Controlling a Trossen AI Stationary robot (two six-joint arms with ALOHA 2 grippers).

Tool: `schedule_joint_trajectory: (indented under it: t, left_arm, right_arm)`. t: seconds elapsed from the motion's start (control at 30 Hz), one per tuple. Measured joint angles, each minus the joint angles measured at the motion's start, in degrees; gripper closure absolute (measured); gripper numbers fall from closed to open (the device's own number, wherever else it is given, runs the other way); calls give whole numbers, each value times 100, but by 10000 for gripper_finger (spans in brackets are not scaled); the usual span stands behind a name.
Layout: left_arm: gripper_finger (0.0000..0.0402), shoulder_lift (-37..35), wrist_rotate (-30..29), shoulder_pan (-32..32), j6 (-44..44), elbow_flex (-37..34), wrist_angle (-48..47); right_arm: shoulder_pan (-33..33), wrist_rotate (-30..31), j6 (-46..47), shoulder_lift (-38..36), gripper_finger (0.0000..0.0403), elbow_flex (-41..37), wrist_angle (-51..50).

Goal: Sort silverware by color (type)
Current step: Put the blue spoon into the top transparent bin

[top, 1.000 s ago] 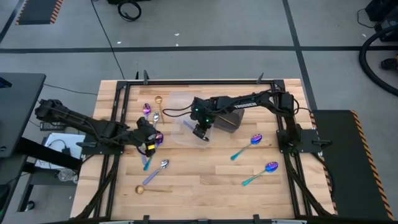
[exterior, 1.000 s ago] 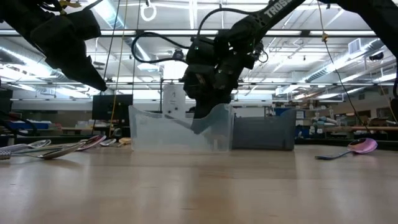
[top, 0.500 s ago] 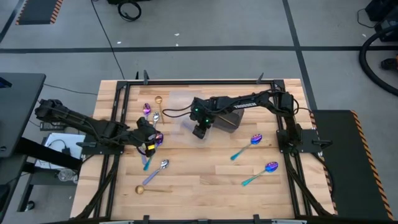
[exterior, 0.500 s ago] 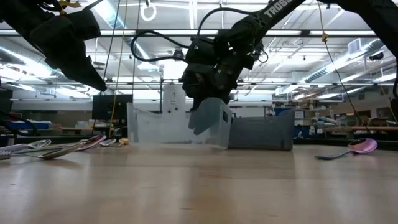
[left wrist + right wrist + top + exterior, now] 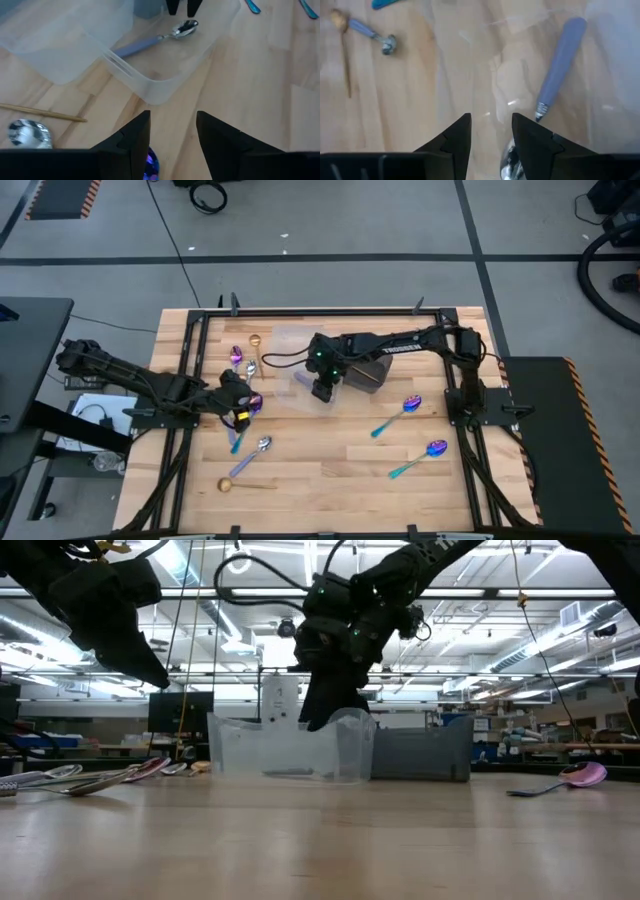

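Note:
A spoon with a lavender handle (image 5: pixel 559 70) lies flat on the floor of a clear tub (image 5: pixel 312 393) (image 5: pixel 155 41). My right gripper (image 5: pixel 490 135) (image 5: pixel 322 388) stands open just above that tub, fingers pointing down, nothing between them. My left gripper (image 5: pixel 172 137) (image 5: pixel 240 408) hangs open over the table's left part, above an iridescent purple-blue spoon (image 5: pixel 150 162). More spoons lie on the wood: two purple-blue with teal handles (image 5: pixel 398 416) (image 5: pixel 420 458), a silver one (image 5: pixel 250 455), a gold one (image 5: pixel 245 484), and a few at the far left (image 5: pixel 245 360).
A second clear tub (image 5: pixel 288 340) stands at the far side, and a dark rectangular bin (image 5: pixel 368 375) right of the tub with the spoon. Bare wood lies in the table's near middle. A black frame edges the table.
My right gripper has opened and risen a little out of the clear tub. The lavender-handled spoon, slanted in the tub before, now lies flat on its floor. The tub tipped and shifted briefly, then settled level again.

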Motion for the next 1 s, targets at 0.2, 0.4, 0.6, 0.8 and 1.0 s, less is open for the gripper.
schedule_joint_trajectory:
  t: [0.2, 0.4, 0.6, 0.8, 1.0]
  left_arm:
    - [233, 0, 421, 166, -335, -2, -276]
    - [233, 0, 802, 401, -890, -2, -799]
    - [233, 0, 1177, 622, -1260, -2, -1282]
    - [233, 0, 1519, 697, -1448, -2, -1301]
    - [233, 0, 1747, 697, -1629, -2, -1403]
  right_arm:
    - [117, 411, -379, -311, 252, 0, -124]
    - [511, 1820, -846, -556, 252, 0, -193]
    - [900, 2090, -1112, -584, 252, 0, -143]
    - [1339, 2810, -1238, -584, 252, -11, 60]
    - [1579, 2918, -1294, -588, 252, -260, 430]
